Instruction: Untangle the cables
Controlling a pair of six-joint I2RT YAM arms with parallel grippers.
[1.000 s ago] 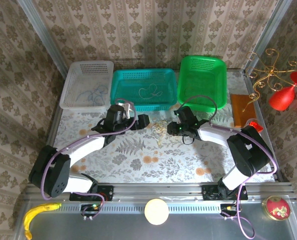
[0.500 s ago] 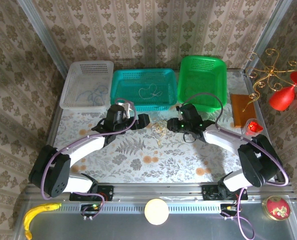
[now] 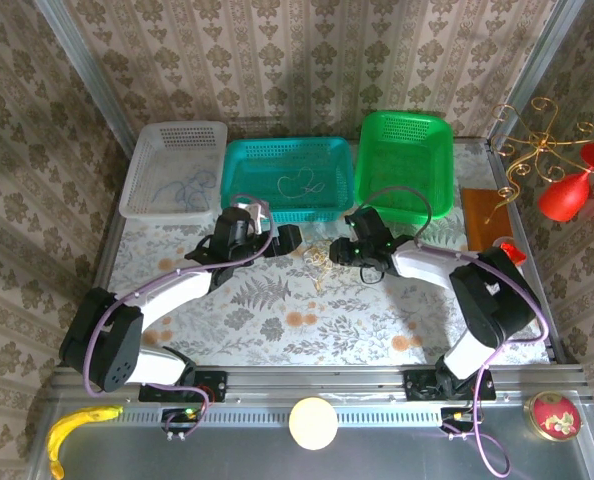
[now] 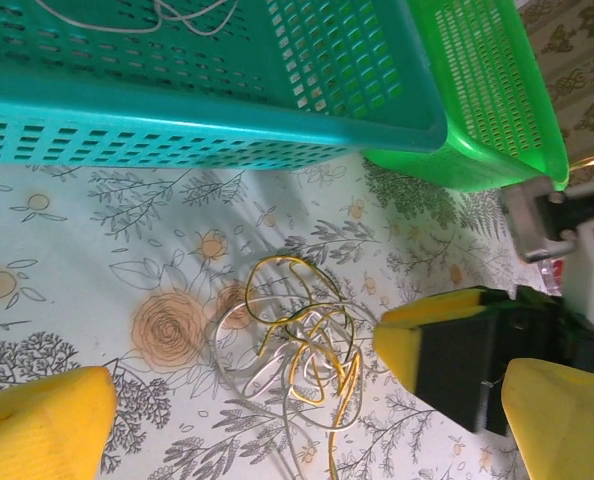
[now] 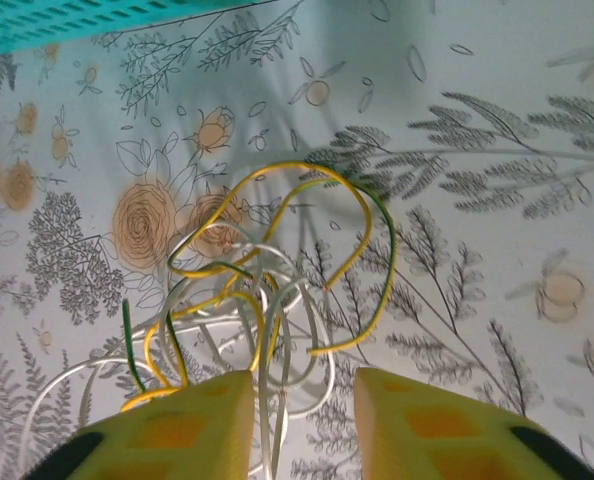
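Note:
A tangle of whitish and yellow-green cables [image 3: 320,262] lies on the floral tablecloth in front of the teal basket. The left wrist view has the cables [image 4: 297,345] between my left gripper's [image 4: 307,440] wide-open yellow fingers [image 4: 37,430], not touching them. From the right, my right gripper [image 3: 337,252] reaches into the tangle. In the right wrist view its jaws [image 5: 302,430] stand narrowly apart with whitish strands [image 5: 272,400] running between them, unclamped. A blue cable [image 3: 187,185] lies in the white basket, and a whitish one [image 3: 299,185] in the teal basket.
Along the back stand a white basket [image 3: 172,140], a teal basket [image 3: 247,150] and a green basket [image 3: 407,125]. An orange board [image 3: 487,215] and a red ornament [image 3: 567,195] sit at the right. On the near rail lie a banana [image 3: 77,425] and a round disc [image 3: 313,423].
My right gripper has shifted slightly left and toward the baskets, deeper into the tangle, and its jaws have narrowed. The left arm has stayed put.

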